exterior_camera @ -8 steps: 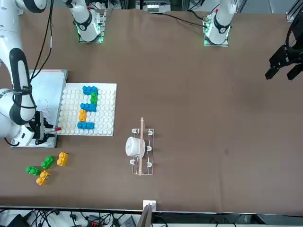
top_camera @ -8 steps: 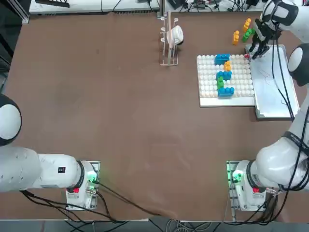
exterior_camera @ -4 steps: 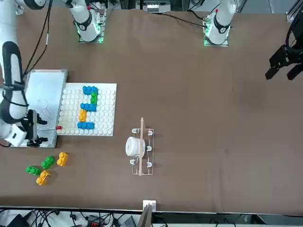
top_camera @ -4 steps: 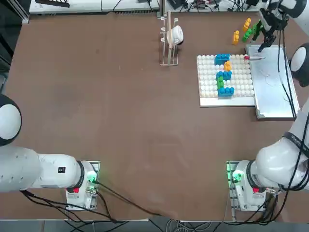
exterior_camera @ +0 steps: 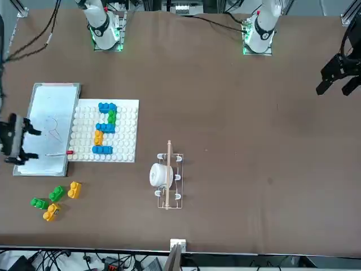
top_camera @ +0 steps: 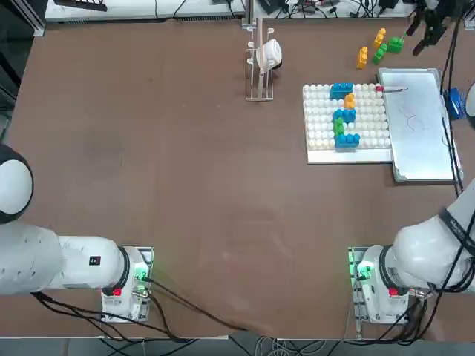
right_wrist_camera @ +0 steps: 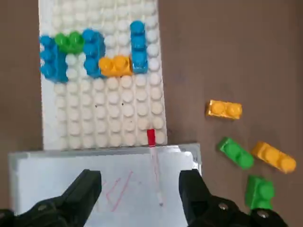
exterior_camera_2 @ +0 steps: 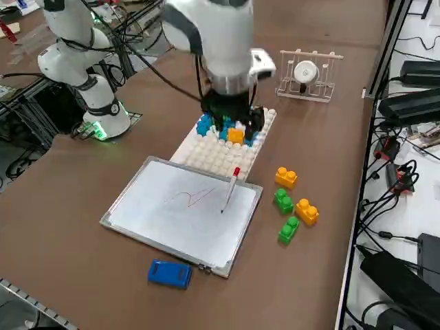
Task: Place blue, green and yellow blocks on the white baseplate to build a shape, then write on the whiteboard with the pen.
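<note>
Above the whiteboard [right_wrist_camera: 142, 184], the right gripper [right_wrist_camera: 139, 191] hovers wide open, empty.
The pen [right_wrist_camera: 155, 165] lies with its red end on the baseplate [right_wrist_camera: 109, 109].

In the top view, the picture's edge cuts off part of the working arm [top_camera: 441, 230].

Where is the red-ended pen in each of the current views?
Top: upper right, across the whiteboard's edge.
Front: left, its red end on the studded baseplate.
Right side: centre, pen beside the red scribble.
Right wrist: between the open fingers of the right gripper.
Shared landmark: the whiteboard.
</note>
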You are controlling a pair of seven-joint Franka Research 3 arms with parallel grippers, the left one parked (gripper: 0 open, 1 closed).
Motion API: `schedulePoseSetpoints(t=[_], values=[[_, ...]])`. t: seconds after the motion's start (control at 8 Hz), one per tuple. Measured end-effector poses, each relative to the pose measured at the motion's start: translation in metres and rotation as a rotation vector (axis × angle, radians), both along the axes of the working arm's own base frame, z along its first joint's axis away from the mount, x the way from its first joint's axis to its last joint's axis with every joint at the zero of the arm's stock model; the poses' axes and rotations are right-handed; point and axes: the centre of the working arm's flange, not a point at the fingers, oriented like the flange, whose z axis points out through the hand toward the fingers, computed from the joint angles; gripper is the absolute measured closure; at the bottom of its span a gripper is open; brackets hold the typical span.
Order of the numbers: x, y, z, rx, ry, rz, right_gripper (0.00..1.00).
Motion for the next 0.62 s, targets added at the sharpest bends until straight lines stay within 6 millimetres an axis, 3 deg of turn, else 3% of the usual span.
schedulePoseSetpoints(t=[0.25, 0.62], values=[[-0.013, 0.040, 0.055, -0.019, 0.010, -0.196, 0.00], [-0.029, 0.092, 0.105, -0.040, 0.030, -0.487, 0.00]])
